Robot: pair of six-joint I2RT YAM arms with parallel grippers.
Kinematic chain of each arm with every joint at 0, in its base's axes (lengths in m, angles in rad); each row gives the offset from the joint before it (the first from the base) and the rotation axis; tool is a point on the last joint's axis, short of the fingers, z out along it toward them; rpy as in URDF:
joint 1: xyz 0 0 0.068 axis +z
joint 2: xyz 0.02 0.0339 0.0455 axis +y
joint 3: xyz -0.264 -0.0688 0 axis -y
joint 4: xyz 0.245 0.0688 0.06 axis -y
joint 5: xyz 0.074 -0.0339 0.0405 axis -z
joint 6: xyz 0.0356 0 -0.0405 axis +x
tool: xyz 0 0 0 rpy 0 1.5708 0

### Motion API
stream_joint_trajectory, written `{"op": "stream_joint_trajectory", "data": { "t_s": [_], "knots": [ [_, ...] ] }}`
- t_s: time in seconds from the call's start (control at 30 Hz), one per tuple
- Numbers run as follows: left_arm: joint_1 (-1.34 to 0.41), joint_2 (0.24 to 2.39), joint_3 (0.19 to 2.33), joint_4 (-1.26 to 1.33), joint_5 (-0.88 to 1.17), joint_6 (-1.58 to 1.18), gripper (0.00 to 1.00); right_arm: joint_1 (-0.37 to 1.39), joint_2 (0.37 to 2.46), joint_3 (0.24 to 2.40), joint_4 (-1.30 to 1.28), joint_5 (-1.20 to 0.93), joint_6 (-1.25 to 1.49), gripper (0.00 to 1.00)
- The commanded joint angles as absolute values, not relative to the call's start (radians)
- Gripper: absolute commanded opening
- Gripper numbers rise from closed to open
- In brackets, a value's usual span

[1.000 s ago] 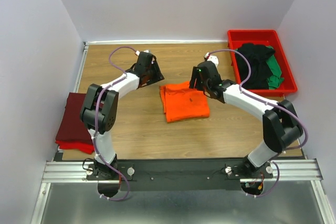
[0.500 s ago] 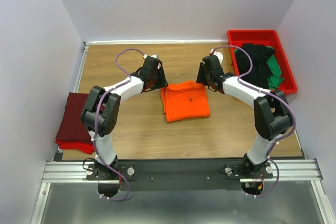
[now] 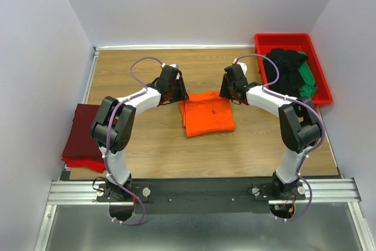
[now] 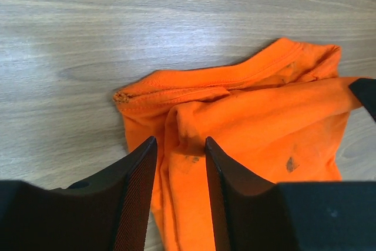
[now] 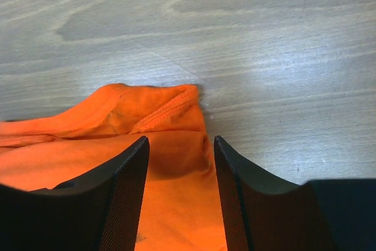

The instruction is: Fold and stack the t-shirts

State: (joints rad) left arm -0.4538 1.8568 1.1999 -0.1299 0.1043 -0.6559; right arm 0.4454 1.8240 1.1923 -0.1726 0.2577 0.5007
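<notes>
A bright orange t-shirt (image 3: 207, 113) lies folded in the middle of the wooden table. My left gripper (image 3: 178, 97) is at its far left corner, jaws open and straddling the orange cloth (image 4: 247, 127) in the left wrist view. My right gripper (image 3: 231, 93) is at its far right corner, jaws open over the orange hem (image 5: 158, 113) in the right wrist view. A folded maroon t-shirt (image 3: 82, 135) lies on a red one at the table's left edge. Black (image 3: 284, 73) and green (image 3: 308, 78) t-shirts lie in the tray.
A rigid red plastic tray (image 3: 284, 39) stands at the far right corner. Bare wooden table (image 3: 176, 151) lies in front of the orange shirt. White walls close in the left, back and right sides. A metal rail (image 3: 200, 191) runs along the near edge.
Both grippers have moved to the far corners of the orange shirt: the left one toward me and slightly rightward, the right one down and slightly rightward at the shirt's far right corner.
</notes>
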Motion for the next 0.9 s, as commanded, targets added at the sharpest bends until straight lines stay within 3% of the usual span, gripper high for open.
{"op": "stream_joint_trajectory", "data": {
  "t_s": [0.0, 0.13, 0.3, 0.5, 0.6, 0.87],
  "knots": [
    [-0.459, 1.853, 1.195, -0.089, 0.126, -0.664, 0.45, 0.443, 1.859, 1.219, -0.175, 0.258, 0.514, 0.55],
    [-0.459, 1.870, 1.212, -0.074, 0.150, -0.676, 0.41, 0.443, 1.870, 1.229, -0.175, 0.250, 0.514, 0.51],
    [-0.466, 1.862, 1.216, -0.074, 0.158, -0.678, 0.32, 0.442, 1.850, 1.221, -0.175, 0.241, 0.525, 0.32],
    [-0.469, 1.801, 1.184, -0.078, 0.176, -0.693, 0.01, 0.443, 1.796, 1.206, -0.175, 0.233, 0.535, 0.08],
    [-0.469, 1.770, 1.174, -0.087, 0.172, -0.698, 0.00, 0.443, 1.766, 1.203, -0.175, 0.227, 0.540, 0.02],
    [-0.468, 1.689, 1.134, -0.129, 0.121, -0.718, 0.00, 0.443, 1.715, 1.227, -0.173, 0.210, 0.545, 0.02]
  ]
}}
